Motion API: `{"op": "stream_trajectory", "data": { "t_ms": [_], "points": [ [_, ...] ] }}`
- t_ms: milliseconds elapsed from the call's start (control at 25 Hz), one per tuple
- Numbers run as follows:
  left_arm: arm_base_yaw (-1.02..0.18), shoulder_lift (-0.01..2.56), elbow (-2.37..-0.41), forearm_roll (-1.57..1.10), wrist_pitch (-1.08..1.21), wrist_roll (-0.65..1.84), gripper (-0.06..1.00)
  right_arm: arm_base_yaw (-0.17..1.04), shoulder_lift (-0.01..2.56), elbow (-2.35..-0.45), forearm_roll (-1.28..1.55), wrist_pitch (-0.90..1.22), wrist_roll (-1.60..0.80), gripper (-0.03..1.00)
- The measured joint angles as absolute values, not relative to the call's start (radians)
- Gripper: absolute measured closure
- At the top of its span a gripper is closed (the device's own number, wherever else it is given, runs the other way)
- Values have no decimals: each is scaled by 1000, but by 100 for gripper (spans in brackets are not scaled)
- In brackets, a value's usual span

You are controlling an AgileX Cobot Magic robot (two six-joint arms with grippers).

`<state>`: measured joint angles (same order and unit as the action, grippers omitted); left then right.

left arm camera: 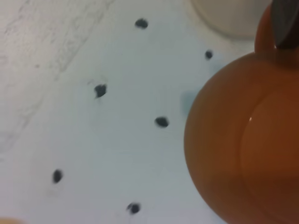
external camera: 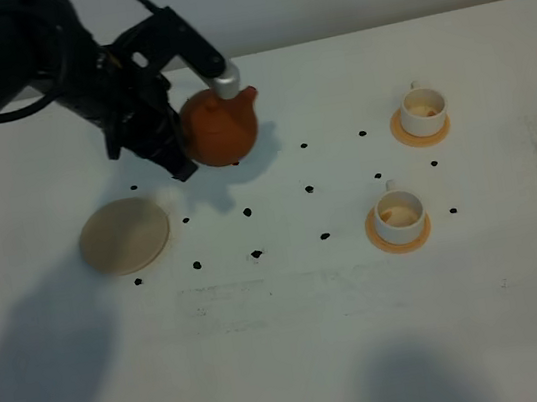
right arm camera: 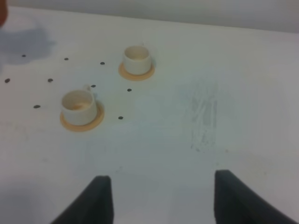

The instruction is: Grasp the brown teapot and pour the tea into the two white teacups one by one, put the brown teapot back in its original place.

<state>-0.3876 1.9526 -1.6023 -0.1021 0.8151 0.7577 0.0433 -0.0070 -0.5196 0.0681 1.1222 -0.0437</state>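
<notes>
The cream coaster (external camera: 124, 236) lies flat on the table (external camera: 292, 359). Up and right of it, the left pincer (external camera: 173, 134) grips the brown teapot (external camera: 220, 127), lifted off the coaster. Well apart to the right, the far teacup (external camera: 424, 111) and the near teacup (external camera: 399, 212) sit on orange saucers (external camera: 399, 236). The right pincer (right arm camera: 159, 200) stands wide, holding nothing.

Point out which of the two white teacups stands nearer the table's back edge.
The back teacup, farther right in the overhead view, about level with the brown teapot. The front teacup sits slightly left, nearer the front edge.
</notes>
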Motion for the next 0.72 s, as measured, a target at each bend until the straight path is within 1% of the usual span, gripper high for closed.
{"op": "stream_trajectory", "data": {
  "t_ms": [280,720],
  "points": [
    [-455,2038,-1693,-161,850,841,83,43,-7,-520,68,1122,-44,50],
    [-502,2066,-1715,-199,862,988,83,43,-7,-520,68,1122,-44,50]
  ]
}}
